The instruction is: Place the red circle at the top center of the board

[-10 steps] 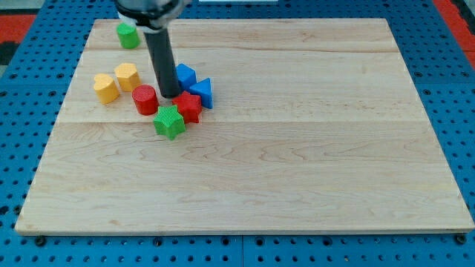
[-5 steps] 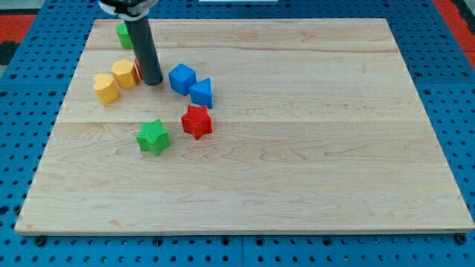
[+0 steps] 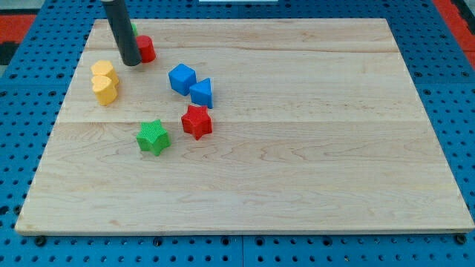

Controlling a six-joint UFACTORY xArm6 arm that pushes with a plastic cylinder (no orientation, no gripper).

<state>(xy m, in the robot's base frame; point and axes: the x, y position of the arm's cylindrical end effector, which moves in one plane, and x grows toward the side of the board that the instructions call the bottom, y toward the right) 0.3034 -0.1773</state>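
The tip [image 3: 130,62] of the dark rod (no claw fitted, so no jaw state applies) touches the left side of the red circular block [image 3: 145,48]. That block sits near the wooden board's [image 3: 312,148] top-left corner, so the contact side suits a rightward push toward top centre.

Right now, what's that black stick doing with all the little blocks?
It's a robot arm's rod, and my tip is right against the left side of the red circle, near the board's top-left corner. The circle isn't at the top center yet. A green block peeks out behind the rod. Two yellow blocks sit just below, touching. Two blue blocks, a red star and a green star lie further right and down.
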